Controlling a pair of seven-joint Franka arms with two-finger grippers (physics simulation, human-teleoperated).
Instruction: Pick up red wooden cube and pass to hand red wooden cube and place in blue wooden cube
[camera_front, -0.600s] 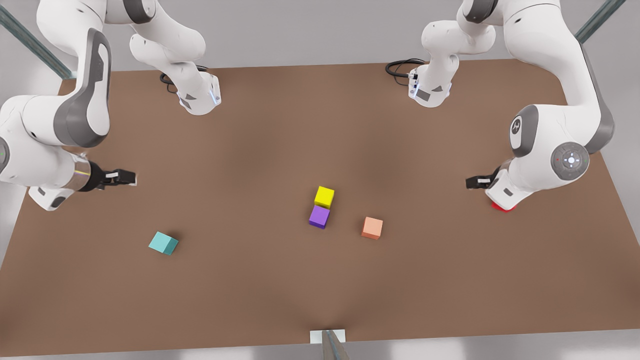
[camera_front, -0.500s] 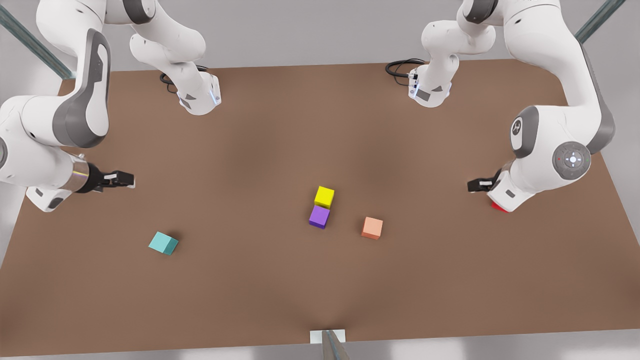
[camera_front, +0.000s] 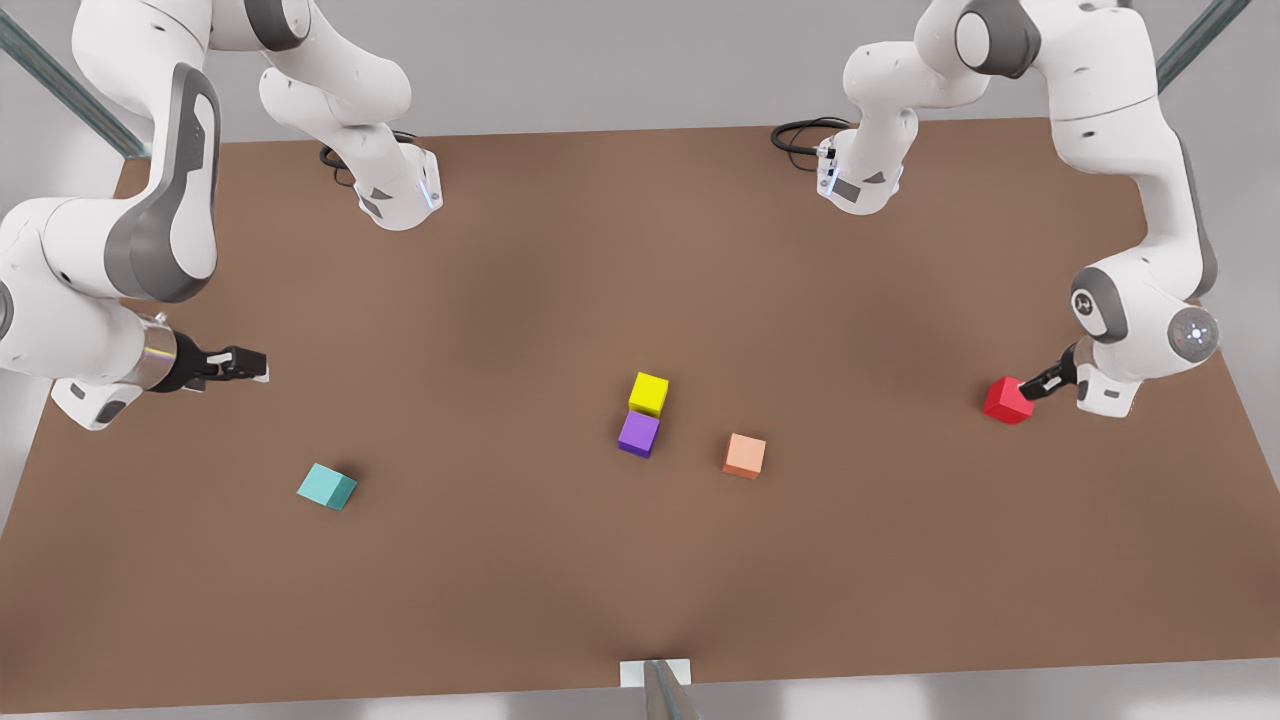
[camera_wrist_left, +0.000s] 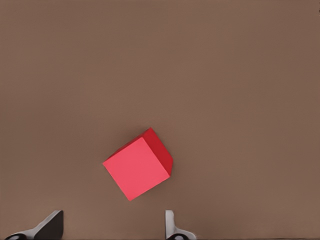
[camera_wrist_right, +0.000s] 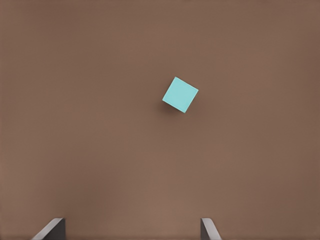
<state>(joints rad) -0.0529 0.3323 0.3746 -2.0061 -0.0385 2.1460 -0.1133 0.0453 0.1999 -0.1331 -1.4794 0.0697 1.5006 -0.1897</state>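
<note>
Brown and matte, the flat tabletop (camera_front: 560, 280) carried five small plain cubes beneath two white Franka arms. On the front view's right, the left gripper (camera_front: 1032, 388) sat low beside the small bright red wooden cube (camera_front: 1006, 401), its dark fingertips right at the cube's edge; whether they touched it could not be told there. In the left wrist view the red cube (camera_wrist_left: 138, 164) rested on the table, turned at an angle, ahead of the two fingertips (camera_wrist_left: 49, 226), which stood spread wider than the cube and held nothing.

On the front view's left, the right gripper (camera_front: 243, 364) hung above the table and well apart from the small teal wooden cube (camera_front: 327, 487), which lay nearer the front edge. The right wrist view showed that teal cube (camera_wrist_right: 180, 94) alone on bare brown surface, some way ahead of the parted, empty fingertips (camera_wrist_right: 51, 229).

Near the middle of the table, a small yellow cube (camera_front: 649, 394) and a small purple cube (camera_front: 638, 434) sat touching, the yellow one farther back. A pale orange-salmon cube (camera_front: 744, 456) lay just beside them toward the front view's right, apart from both. The red cube stood far from the teal one, with the middle cluster between them.
</note>
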